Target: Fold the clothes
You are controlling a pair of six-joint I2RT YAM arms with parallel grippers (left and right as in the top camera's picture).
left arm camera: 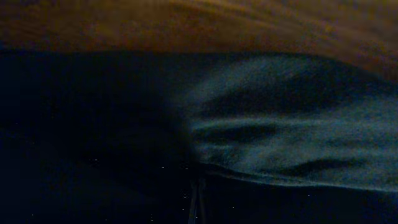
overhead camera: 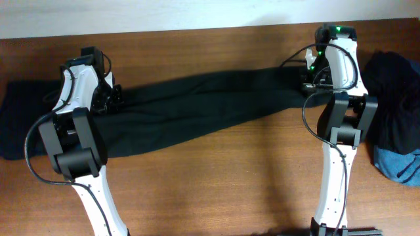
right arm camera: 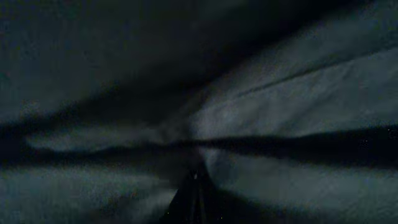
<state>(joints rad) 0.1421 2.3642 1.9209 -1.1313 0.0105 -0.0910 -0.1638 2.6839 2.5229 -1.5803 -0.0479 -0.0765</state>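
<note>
Brown wooden surface (overhead camera: 216, 183). A long pair of black trousers (overhead camera: 216, 108) lies across it lengthwise, running from the far left edge to the upper right and sloping slightly upward toward the right. The cloth is flat but creased, with long folds along its length. The left end is broader and darker; whether that patch is the same garment I cannot tell.

Left pincer (overhead camera: 117, 98) - down on the trousers near their left end, at the upper hem. From its wrist camera the fingertips meet in a thin line with dark cloth gathered into them: closed on the trousers. A strip of wood shows beyond the fabric.

Right pincer (overhead camera: 307, 84) - down on the right end of the trousers. Its wrist camera shows nothing but dim black cloth, the folds converging on the closed tips, so it too is pinching the trousers.

At the far right, apart from the trousers, sits a pile of dark clothes (overhead camera: 394, 92), crumpled. A blue piece (overhead camera: 399, 165) pokes out at the near side of that pile, by the right edge.
</note>
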